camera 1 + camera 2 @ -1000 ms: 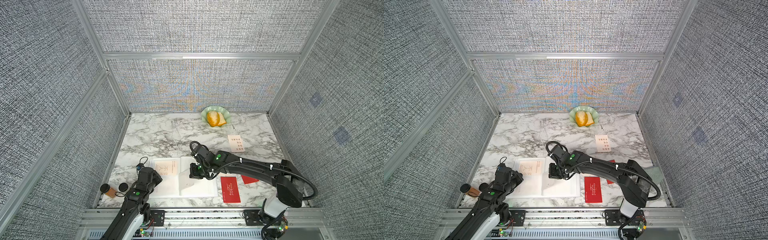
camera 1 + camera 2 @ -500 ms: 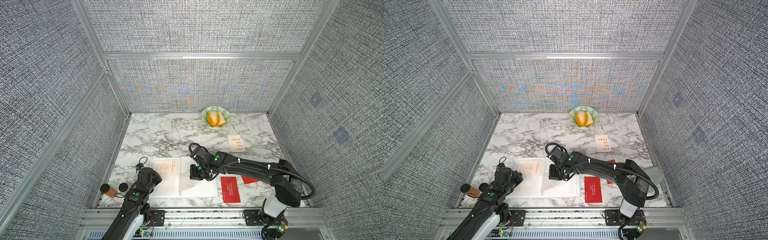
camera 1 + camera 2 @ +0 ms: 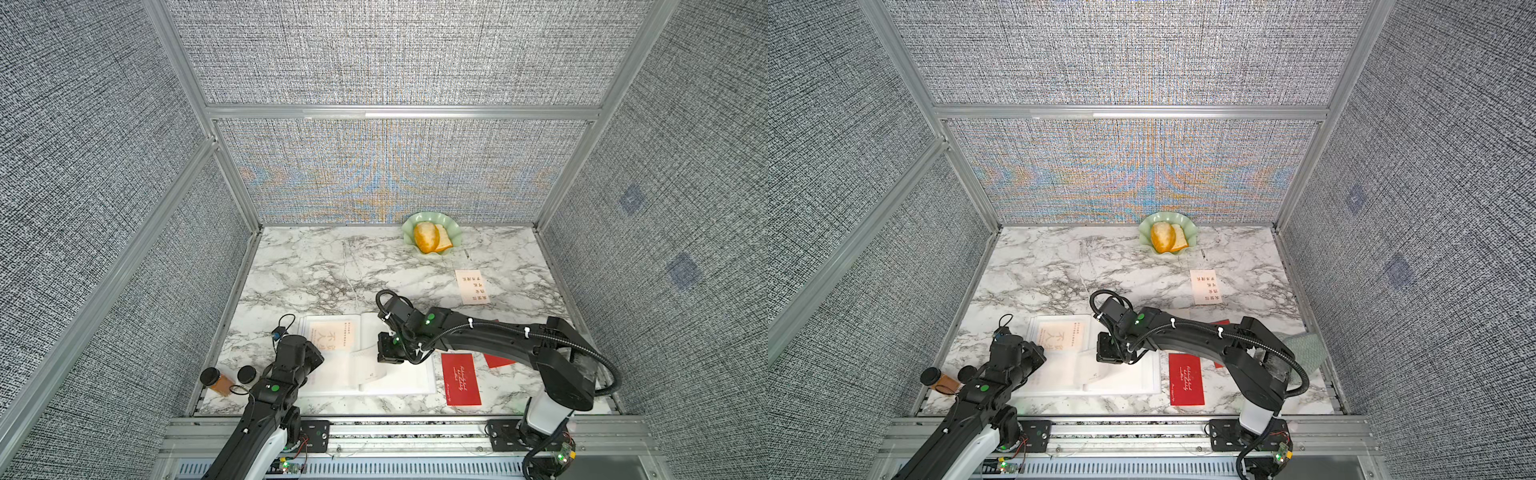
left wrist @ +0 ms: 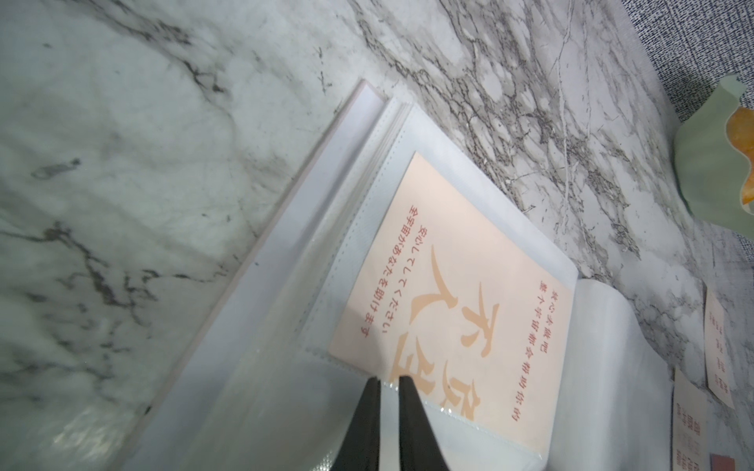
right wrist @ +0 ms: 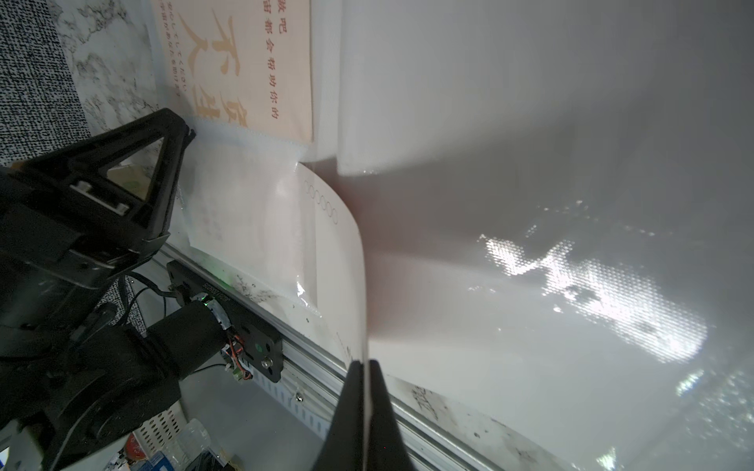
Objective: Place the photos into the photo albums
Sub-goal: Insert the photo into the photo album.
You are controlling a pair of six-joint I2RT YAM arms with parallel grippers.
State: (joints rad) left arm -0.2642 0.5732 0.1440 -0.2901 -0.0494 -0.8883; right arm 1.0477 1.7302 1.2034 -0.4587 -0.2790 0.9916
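Note:
The photo album (image 3: 409, 380) lies open near the table's front edge, also in the other top view (image 3: 1136, 380). A cream photo (image 4: 449, 285) with orange characters sits in the upper pocket of its left page. My left gripper (image 4: 389, 381) is nearly shut, its tips pinching the clear sleeve edge just below that photo. My right gripper (image 5: 365, 363) is shut on a plain white photo (image 5: 338, 261). That photo curves from the jaws into the lower pocket. Loose on the table lie a cream photo (image 3: 473, 286) and a red photo (image 3: 460, 384). Another red photo (image 3: 498, 360) is partly under the right arm.
A green scalloped dish (image 3: 456, 232) holding bread stands at the back. A small brown bottle (image 3: 218, 382) and a black cap (image 3: 247, 374) lie at the front left, beside the left arm. A green cloth (image 3: 1304, 349) sits at the right edge. The metal rail (image 3: 374, 428) borders the front.
My right gripper has edged slightly left and toward the front with the white photo. The left arm has not moved.

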